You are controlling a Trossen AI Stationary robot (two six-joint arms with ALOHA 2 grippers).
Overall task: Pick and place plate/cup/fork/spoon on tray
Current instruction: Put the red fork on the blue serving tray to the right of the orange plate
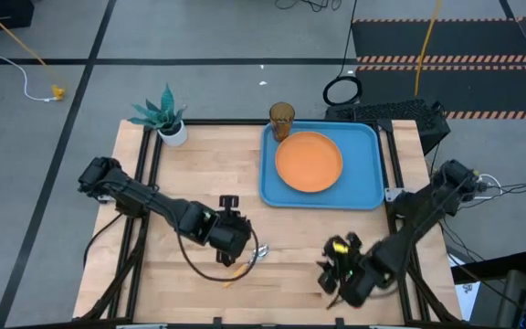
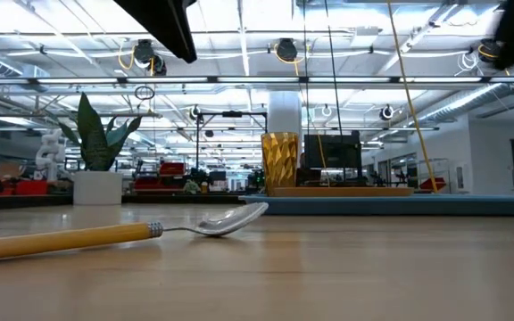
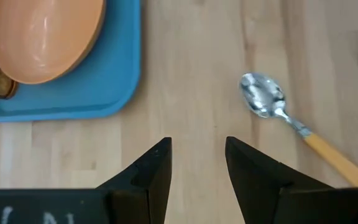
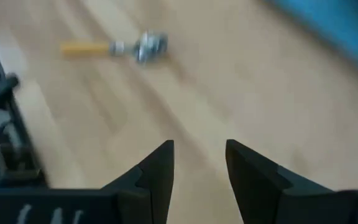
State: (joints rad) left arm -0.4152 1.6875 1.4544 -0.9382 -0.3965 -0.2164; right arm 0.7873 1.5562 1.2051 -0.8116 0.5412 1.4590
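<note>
The left hand (image 1: 242,239) hovers over the front-centre area of the desk (image 1: 199,174), fingers (image 3: 154,171) parted by a narrow gap, holding nothing and touching nothing. The spoon (image 1: 252,257) lies on the desk just beside this hand, toward the front edge; in the left wrist view its silver bowl (image 3: 262,95) points toward the tray and its orange-yellow handle (image 3: 337,160) trails away, off to one side of the line between the fingers. The low view shows the spoon (image 2: 105,234) resting flat on the wood, with the bowl tip lifted slightly. The right hand (image 1: 336,267) is positioned near the front right of the desk, likewise narrowly open and empty; the right wrist view shows the spoon (image 4: 117,47) well apart from it. Outward from the hands, the tray (image 1: 368,187) sits at the rear right of the desk. The plate (image 1: 309,161) lies flat inside the tray. The cup (image 1: 281,120) stands upright at the tray's rear left corner, so both items appear to be placed. The fork is not visible in any view; its status cannot be determined. Remaining work, as judged: transfer the spoon to the tray, and the fork, if it is not already placed. A potted plant (image 1: 166,117) stands at the rear left of the desk.
</note>
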